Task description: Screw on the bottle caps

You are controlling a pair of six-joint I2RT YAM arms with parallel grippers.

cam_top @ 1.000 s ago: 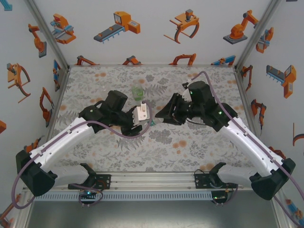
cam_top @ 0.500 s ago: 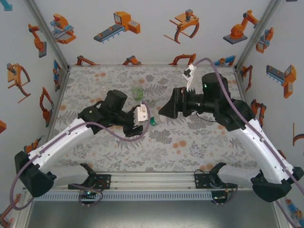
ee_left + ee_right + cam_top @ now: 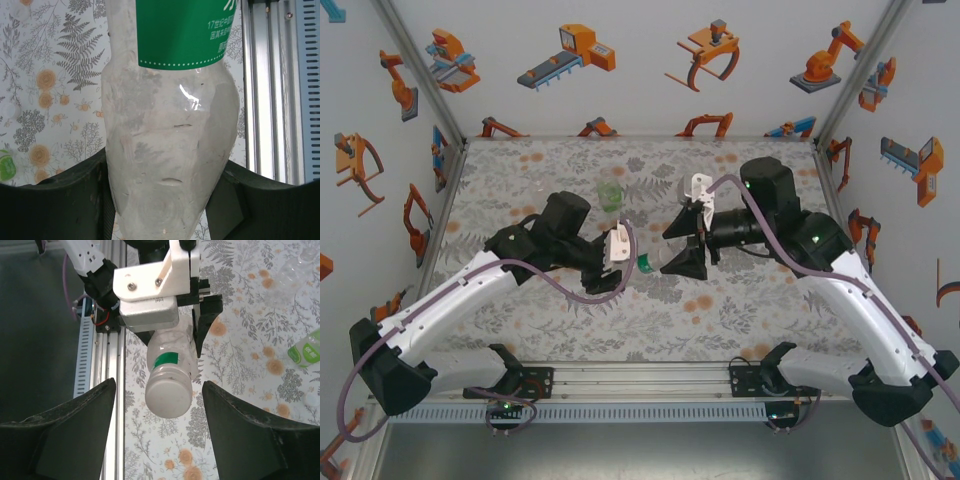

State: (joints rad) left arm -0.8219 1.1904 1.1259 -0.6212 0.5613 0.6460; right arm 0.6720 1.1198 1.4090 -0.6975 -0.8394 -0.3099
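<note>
Item, nearest the arm bases: left gripper, fingers clamped on the lower body of the tall clear bottle with the green label, which it holds level above the table, neck pointing toward the right arm. Item: white cap, already seated on the bottle's neck and facing the right wrist camera; how tightly it is threaded cannot be told. Item: right gripper, fingers spread wide, one on each side of the cap, touching neither it nor the bottle. Judged step: taking a fresh hold on the cap for another turn. To do it well, line the gripper up with the neck, advance until the fingers flank the cap only, pinch squarely on its rim, then turn the wrist while the left arm keeps the bottle from rolling in its grip. Item, farther off: short green bottle, standing apart on the table. Item, farthest: short clear bottle, lying beyond it. Change from half a second ago: the right gripper has rolled at the wrist and risen; the left arm, the held bottle and the green bottle have barely shifted.
</note>
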